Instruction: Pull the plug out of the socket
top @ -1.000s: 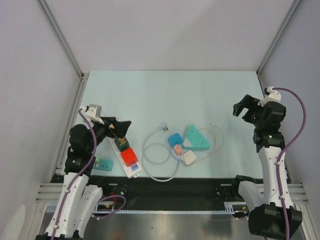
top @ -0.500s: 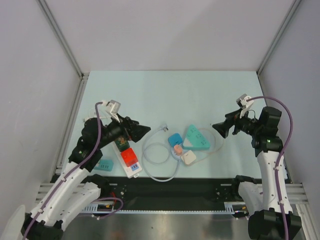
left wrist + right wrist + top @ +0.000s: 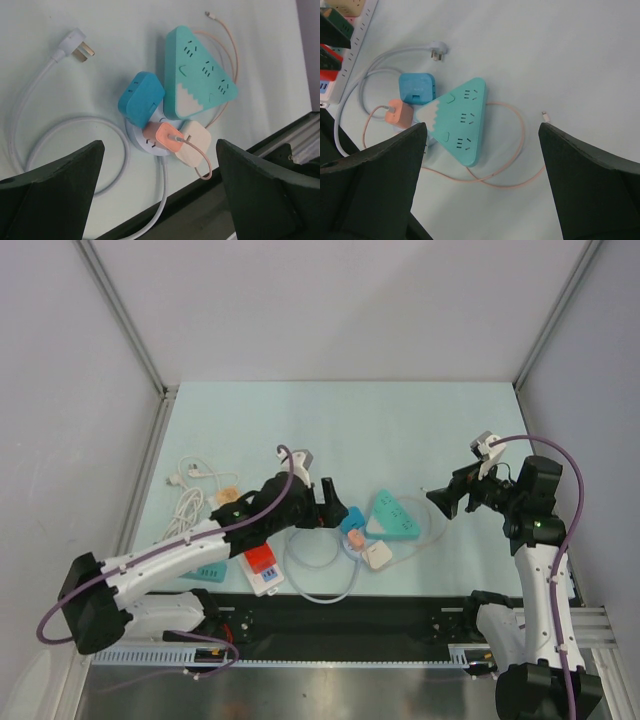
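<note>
Left tool (image 3: 333, 510): jaws spread wide, empty, touching nothing; it hangs above the desk (image 3: 400, 430), just left of the plug cluster.
Right tool (image 3: 446, 498): jaws also wide apart, holding nothing, in the air to the right of the cluster and aimed towards it.
Change: a second ago the left arm was drawn back over the power strip (image 3: 262, 562) at the left edge. It has since reached in to the middle, and a loose white cord (image 3: 188, 492) now shows where it had been. The right tool was by the right edge, then moved in towards the cluster, and has barely shifted in the last half second.
Socket: a round white socket (image 3: 136, 141) lies flat on the desk near the front middle, mostly covered by what is plugged in.
Plugs: a blue plug (image 3: 141, 98), an orange plug (image 3: 167, 137) and a cream plug (image 3: 192, 149) are all seated; a teal triangular adapter (image 3: 200, 75) lies touching them.
Cables: a pink cable (image 3: 232, 55) leaves the orange plug; the socket's white lead (image 3: 65, 125) loops to a loose three-pin plug (image 3: 75, 46).
</note>
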`<state>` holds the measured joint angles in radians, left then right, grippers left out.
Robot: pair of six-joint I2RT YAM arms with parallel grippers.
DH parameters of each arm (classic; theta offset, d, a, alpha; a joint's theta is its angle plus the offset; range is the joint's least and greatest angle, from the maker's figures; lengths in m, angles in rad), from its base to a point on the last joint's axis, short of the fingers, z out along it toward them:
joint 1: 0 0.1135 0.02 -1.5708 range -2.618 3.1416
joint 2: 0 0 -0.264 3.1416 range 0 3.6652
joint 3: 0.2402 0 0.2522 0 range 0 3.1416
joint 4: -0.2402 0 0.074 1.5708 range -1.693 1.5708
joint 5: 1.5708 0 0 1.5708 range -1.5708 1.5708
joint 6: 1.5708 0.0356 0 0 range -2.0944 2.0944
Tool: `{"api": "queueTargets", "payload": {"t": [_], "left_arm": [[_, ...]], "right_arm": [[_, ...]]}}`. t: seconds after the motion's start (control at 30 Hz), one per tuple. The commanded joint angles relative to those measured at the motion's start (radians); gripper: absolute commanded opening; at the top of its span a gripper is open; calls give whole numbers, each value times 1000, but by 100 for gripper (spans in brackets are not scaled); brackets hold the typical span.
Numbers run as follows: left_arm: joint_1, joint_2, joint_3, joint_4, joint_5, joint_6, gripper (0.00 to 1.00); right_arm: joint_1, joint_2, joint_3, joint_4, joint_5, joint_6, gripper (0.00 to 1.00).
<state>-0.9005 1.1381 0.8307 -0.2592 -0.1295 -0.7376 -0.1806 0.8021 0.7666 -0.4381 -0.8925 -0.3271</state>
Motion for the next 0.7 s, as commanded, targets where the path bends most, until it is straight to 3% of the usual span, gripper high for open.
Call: {"api": "queueTargets", "payload": {"t": [0.0, 0.2, 0.33, 0.5, 0.67], "left_arm": [[-54, 89, 102, -28, -176, -105, 100], [-69, 242, 192, -49, -179, -45, 98], [-49, 288, 187, 20, -128, 154, 100], [47, 305, 122, 173, 199, 280, 94], [143, 373, 128, 242, 430, 333, 90]], "right_arm": [[-3, -11, 5, 2, 24, -9, 100], [-3, -9, 2, 2, 30, -10, 100], [-3, -9, 0, 2, 33, -13, 100], [-3, -9, -4, 2, 27, -15, 100], [-3, -4, -7, 4, 24, -18, 100]]}}
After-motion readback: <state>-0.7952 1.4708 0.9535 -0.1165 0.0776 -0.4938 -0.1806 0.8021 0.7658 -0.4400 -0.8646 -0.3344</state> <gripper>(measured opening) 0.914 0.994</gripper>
